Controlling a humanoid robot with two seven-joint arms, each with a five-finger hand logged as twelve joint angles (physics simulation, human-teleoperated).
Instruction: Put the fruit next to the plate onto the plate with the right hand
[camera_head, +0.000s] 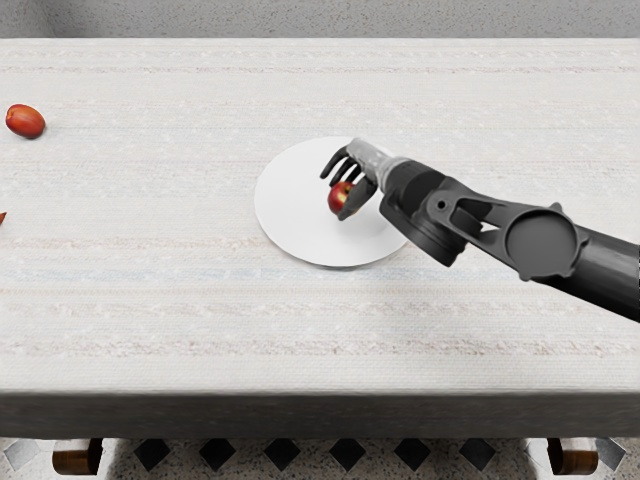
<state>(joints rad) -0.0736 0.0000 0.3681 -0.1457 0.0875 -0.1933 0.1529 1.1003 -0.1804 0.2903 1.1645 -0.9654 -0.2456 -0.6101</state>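
A white round plate (295, 205) lies near the middle of the pale table. Over its right part my right hand (345, 182) is curled around a small red fruit (338, 197), which shows between the dark fingers. I cannot tell whether the fruit touches the plate. The right arm runs in from the right edge, its forearm covering the plate's right rim. No left arm shows.
Another red fruit (25, 121) lies far off at the table's left edge, with a sliver of something red (2, 217) below it at the frame edge. The table's front edge (320, 400) runs across the bottom.
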